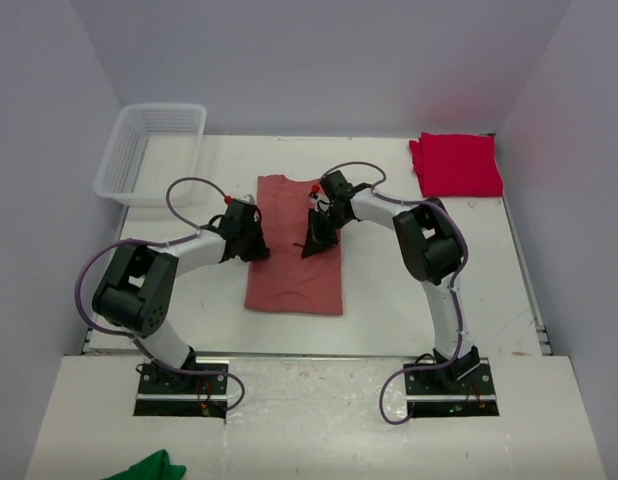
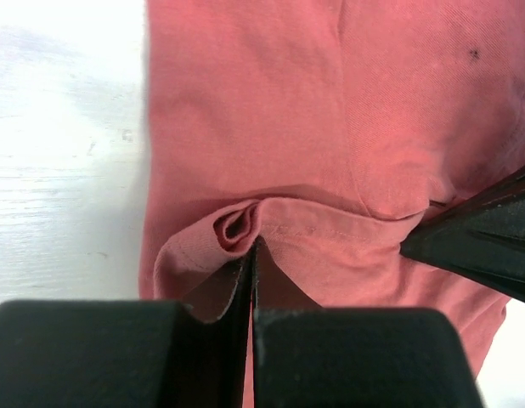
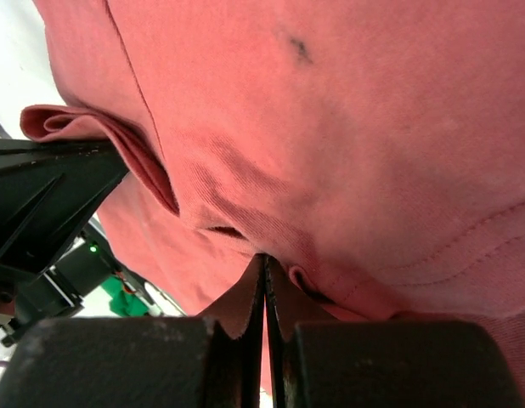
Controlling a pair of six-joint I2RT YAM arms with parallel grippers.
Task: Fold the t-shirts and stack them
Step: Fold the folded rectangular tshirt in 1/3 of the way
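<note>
Where left gripper (image 2: 252, 259) and right gripper (image 3: 264, 272) clamp, salmon t-shirt (image 1: 292, 280) edge hidden.

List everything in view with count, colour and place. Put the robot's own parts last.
salmon-red t-shirt: one, dusty salmon-red, lying mid-table between the arms.
crimson t-shirt: one, bright crimson, folded, far right corner.
basket: one, white plastic mesh, far left corner.
green cloth: one, green, near ledge in front of the left arm's base.
table: one, white, under all of it.
left gripper: one, black, shut on the salmon-red t-shirt's left edge.
right gripper: one, black, shut on the same shirt's fabric.
</note>
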